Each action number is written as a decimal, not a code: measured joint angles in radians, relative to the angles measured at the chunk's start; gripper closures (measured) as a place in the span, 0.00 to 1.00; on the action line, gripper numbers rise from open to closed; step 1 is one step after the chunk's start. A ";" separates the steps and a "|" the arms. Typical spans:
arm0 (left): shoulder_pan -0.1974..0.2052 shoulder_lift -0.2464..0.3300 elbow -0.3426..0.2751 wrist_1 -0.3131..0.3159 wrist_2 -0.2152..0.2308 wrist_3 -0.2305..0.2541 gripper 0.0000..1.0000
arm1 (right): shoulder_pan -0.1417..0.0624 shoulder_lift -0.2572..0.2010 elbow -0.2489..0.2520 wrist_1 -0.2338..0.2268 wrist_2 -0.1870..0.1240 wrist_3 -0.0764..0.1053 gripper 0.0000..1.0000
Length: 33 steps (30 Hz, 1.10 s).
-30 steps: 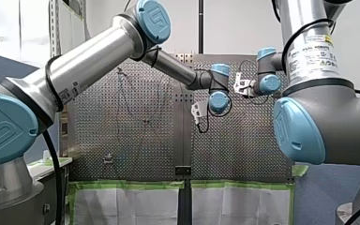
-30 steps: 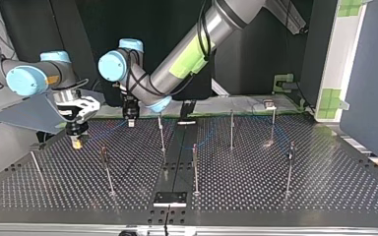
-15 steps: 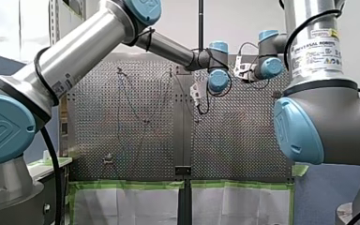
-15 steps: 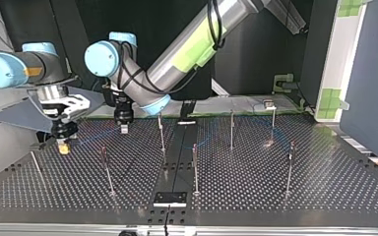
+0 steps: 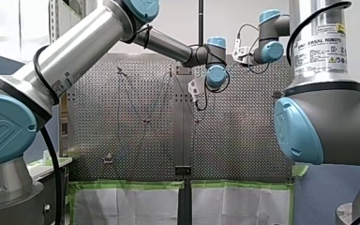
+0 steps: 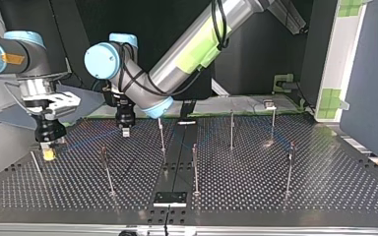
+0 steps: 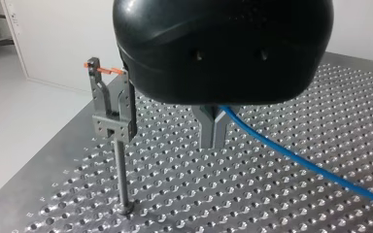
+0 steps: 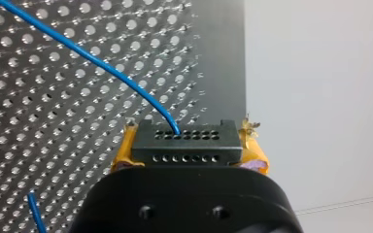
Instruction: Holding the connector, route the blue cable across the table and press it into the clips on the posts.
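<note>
In the right wrist view the black connector [image 8: 183, 143] sits between yellow pads [image 8: 126, 153], with my right gripper [image 8: 184, 158] shut on it. The blue cable [image 8: 92, 58] leaves the connector's top and runs off over the perforated table. In the top view my right gripper [image 6: 48, 151] hangs high at the left edge of the table. My left gripper [image 6: 126, 130] stands further right in that view. Its metal fingertips [image 7: 212, 131] are shut on the blue cable [image 7: 296, 160], just above the table. A grey post with a clip [image 7: 110, 121] stands beside them, apart from the cable.
Several thin posts stand over the table, among them post [image 6: 107, 169], post [image 6: 161, 132], post [image 6: 194, 167] and post [image 6: 290, 164]. A thin rod [image 6: 36, 163] leans close to my right gripper. A black plate [image 6: 170, 198] lies at the table's near edge in the top view.
My right gripper has carried the connector further toward the top view's left and higher over the table. My left gripper shifted slightly left and higher, still closed on the cable.
</note>
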State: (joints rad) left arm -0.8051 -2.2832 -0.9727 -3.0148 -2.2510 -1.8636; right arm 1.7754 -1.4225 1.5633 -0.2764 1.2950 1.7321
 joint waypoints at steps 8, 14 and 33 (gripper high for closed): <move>0.012 0.000 0.031 0.008 0.005 -0.003 1.00 | 0.003 -0.005 -0.002 0.002 -0.002 0.000 1.00; 0.034 0.000 0.045 0.031 0.023 0.000 1.00 | 0.002 -0.001 -0.002 -0.001 -0.014 0.000 1.00; 0.127 -0.005 0.048 0.139 0.177 0.027 1.00 | -0.026 0.068 -0.043 -0.011 -0.063 0.000 1.00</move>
State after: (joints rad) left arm -0.6783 -2.2887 -0.9246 -2.8761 -2.0743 -1.8362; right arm 1.7496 -1.3549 1.5204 -0.2869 1.2316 1.7321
